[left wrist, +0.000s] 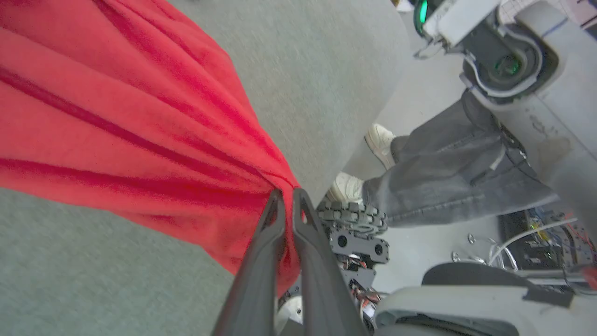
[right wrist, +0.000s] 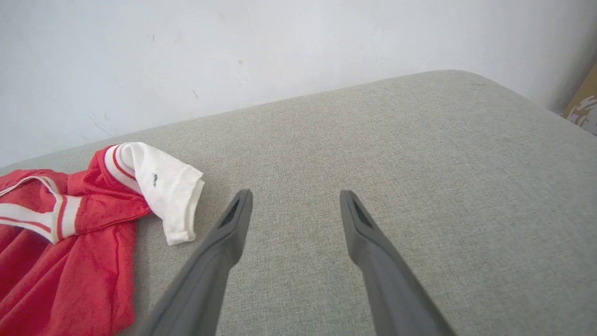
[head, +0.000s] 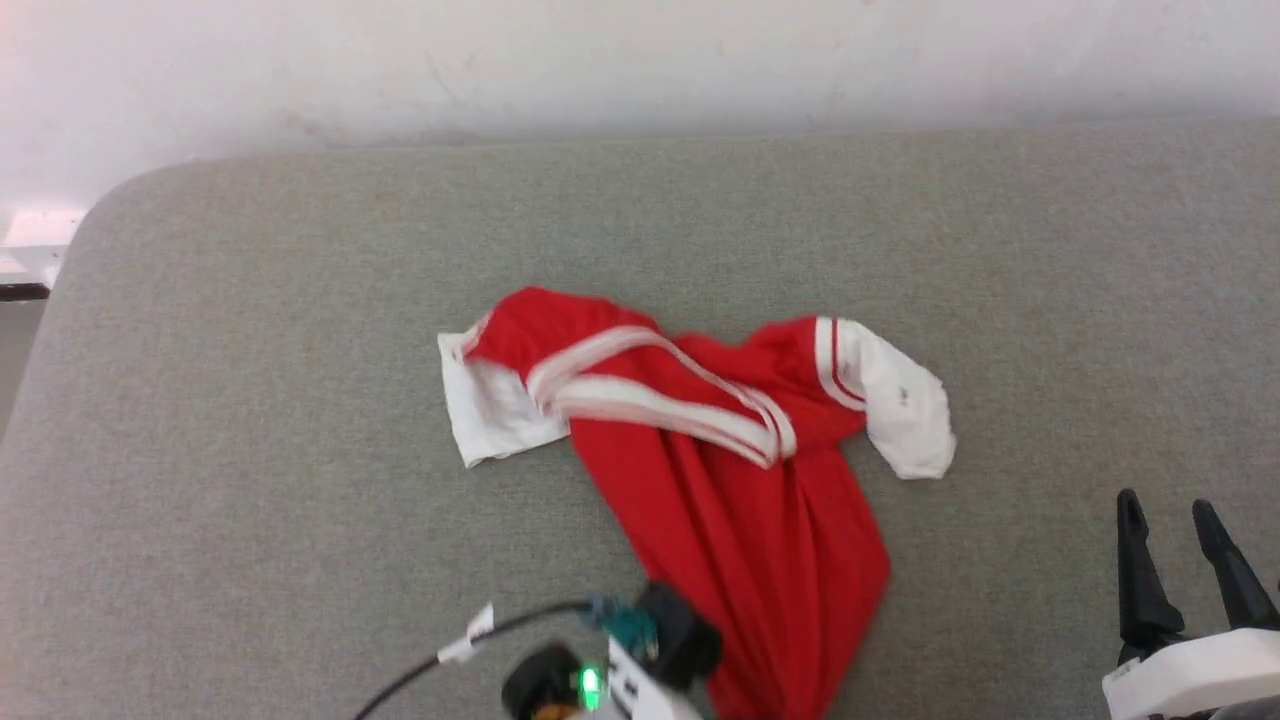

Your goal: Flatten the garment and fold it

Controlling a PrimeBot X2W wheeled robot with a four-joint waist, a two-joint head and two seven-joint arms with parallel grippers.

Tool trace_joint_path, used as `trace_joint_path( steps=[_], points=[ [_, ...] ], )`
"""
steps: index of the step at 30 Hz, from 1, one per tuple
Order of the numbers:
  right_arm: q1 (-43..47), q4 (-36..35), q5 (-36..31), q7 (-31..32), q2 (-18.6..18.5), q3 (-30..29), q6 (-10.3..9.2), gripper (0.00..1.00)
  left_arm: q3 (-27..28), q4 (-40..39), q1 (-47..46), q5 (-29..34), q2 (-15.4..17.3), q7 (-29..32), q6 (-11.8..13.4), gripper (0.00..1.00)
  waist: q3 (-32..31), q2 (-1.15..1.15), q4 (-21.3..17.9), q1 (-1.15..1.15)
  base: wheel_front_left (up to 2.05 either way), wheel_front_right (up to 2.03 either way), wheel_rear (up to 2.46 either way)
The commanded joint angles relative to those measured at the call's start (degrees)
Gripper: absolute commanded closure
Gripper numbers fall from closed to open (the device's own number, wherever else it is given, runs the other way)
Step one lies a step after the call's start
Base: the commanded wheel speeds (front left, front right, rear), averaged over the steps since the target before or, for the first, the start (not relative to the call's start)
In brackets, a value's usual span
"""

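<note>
Left pincer (left wrist: 289, 196) tight on garment (left wrist: 116, 116)

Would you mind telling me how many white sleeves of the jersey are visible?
2: one sleeve at the garment's left end, the other at its right end, nearer the right gripper.

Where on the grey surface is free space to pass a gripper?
Free: the strip between the garment and the wall, the surface left of the garment, and the patch between it and the open right gripper. Crowded: the near edge, where the left gripper pinches the garment.
</note>
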Motion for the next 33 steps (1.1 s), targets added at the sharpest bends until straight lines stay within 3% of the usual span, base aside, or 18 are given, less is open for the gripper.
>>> trace_joint_path(
  steps=[1, 4, 7, 9, 15, 18, 22, 26, 33],
  points=[
    [0.52, -0.29, -0.06, 0.34, 0.04, 0.02, -0.03, 0.00, -0.97, -1.38, 2.27, -1.87, 1.15, 1.92, -0.07, 1.00, -0.48, 0.00, 0.57, 0.00, 0.00, 0.00, 0.00],
    [0.96, -0.29, 0.10, 0.63, 0.04, 0.11, -0.03, 0.00, -2.16, -3.49, 5.47, -4.98, 3.24, 5.08, 0.19, 1.00, -0.61, 0.00, 0.89, 0.00, 0.00, 0.00, 0.00],
    [1.15, -0.15, 0.15, 0.77, 0.04, 0.25, -0.03, 0.00, -0.75, -2.87, 6.75, -3.79, 3.15, 2.59, 2.57, 1.00, -0.72, 0.00, 1.19, 0.00, 0.00, 0.00, 0.00],
    [1.16, -0.10, 0.13, 0.91, 0.04, 0.47, -0.03, 0.00, 1.08, -1.47, 7.07, -1.93, 1.76, -1.52, 4.76, 0.00, -0.83, 0.00, 1.30, 0.00, 0.00, 0.00, 0.00],
    [1.67, -0.25, 0.05, 1.34, 0.04, 0.66, -0.03, 0.00, 4.13, -0.27, 7.19, -0.92, -0.64, -7.93, 6.61, 0.00, -1.58, 0.00, 1.50, 0.00, 0.00, 0.00, 0.00],
    [1.97, -0.46, 0.09, 1.40, 0.04, 0.47, -0.03, 0.00, 7.02, -2.07, 5.45, 1.18, 0.89, -10.21, 7.90, 0.00, -1.49, 0.00, 1.70, 0.00, 0.00, 0.00, 0.00],
    [1.79, -0.81, 0.18, 1.40, 0.04, 0.49, -0.03, 0.00, 9.24, -2.22, 0.23, 10.18, 3.67, -14.12, 10.30, 0.00, -0.40, 0.00, 1.86, 0.00, 0.00, 0.00, 0.00],
    [0.79, -1.01, 0.32, 1.33, 0.04, 1.11, -0.03, 0.00, 6.59, 1.37, -5.26, 18.06, 3.88, -15.80, 9.72, 0.00, 1.48, 0.00, 1.44, 0.00, 0.00, 0.00, 0.00],
    [-0.98, -1.19, -0.09, 1.22, 0.04, 1.35, -0.03, 0.00, 2.78, 12.33, -13.03, 25.20, 3.95, -16.15, 6.81, 0.00, 5.14, 0.00, -0.19, 0.00, 0.00, 0.00, 0.00]
  ],
)
